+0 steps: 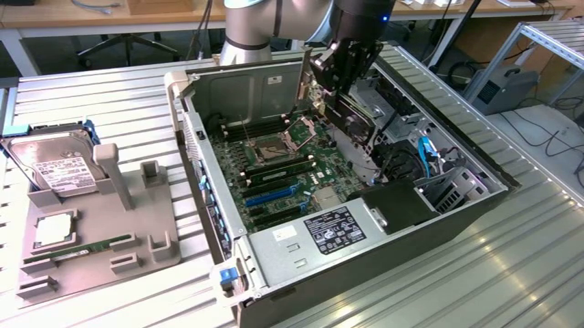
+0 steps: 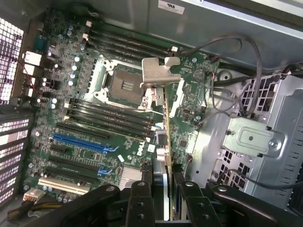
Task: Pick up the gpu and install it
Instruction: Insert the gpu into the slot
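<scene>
My gripper [image 1: 345, 68] hangs over the open computer case [image 1: 365, 273], shut on the gpu [image 1: 347, 113]. The card is held on edge above the green motherboard [image 1: 283, 171]. From the wrist the gpu [image 2: 165, 137] appears edge-on between the black fingers [image 2: 142, 191], and its silver end bracket [image 2: 158, 71] points away from the camera. The gripper [image 2: 163, 182] clamps the card around its middle. The bracket floats over the CPU socket [image 2: 120, 85] area. The blue expansion slots [image 2: 80, 142] lie off to one side of the card, apart from it.
A grey holder tray [image 1: 82, 260] on the exterior view's left carries a hard drive [image 1: 59, 167], a RAM stick [image 1: 87, 249] and a CPU [image 1: 55, 229]. Inside the case, the drive cage [image 2: 251, 137], cables [image 2: 236, 45] and the walls hem in the card.
</scene>
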You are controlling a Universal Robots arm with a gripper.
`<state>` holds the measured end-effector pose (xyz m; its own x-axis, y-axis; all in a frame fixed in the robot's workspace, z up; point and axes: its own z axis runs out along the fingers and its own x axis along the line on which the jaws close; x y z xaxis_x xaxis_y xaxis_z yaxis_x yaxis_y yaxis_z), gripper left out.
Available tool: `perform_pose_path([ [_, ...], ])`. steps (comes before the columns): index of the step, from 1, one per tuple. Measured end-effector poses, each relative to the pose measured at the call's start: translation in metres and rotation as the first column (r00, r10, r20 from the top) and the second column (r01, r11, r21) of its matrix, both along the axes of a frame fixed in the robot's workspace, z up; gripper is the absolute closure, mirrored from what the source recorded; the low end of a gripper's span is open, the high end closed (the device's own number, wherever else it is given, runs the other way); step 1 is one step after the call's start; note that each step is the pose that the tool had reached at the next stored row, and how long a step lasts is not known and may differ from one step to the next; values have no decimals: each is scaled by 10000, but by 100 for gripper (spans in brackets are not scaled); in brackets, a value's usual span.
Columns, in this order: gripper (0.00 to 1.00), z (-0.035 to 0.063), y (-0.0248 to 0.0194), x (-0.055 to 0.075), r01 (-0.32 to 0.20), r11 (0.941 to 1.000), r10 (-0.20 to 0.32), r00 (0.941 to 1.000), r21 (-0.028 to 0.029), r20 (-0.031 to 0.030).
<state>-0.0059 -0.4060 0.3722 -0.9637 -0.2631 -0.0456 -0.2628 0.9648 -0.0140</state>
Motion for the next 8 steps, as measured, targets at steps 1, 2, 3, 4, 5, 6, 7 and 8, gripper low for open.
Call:
perform_pose_path([
  [1,73,0,0,0,0,10000,0,10000,1,0],
  [2,73,0,0,0,0,10000,0,10000,1,0],
  [3,73,0,0,0,0,10000,0,10000,1,0],
  [4,73,0,0,0,0,10000,0,10000,2,0],
  [5,73,0,0,0,0,10000,0,10000,1,0],
  [6,73,0,0,0,-1,10000,1,10000,1,-9],
  [7,73,-2,0,1,-3,10000,3,10000,2,-55],
  [8,73,-4,0,1,-2,10000,2,9999,1,-119],
])
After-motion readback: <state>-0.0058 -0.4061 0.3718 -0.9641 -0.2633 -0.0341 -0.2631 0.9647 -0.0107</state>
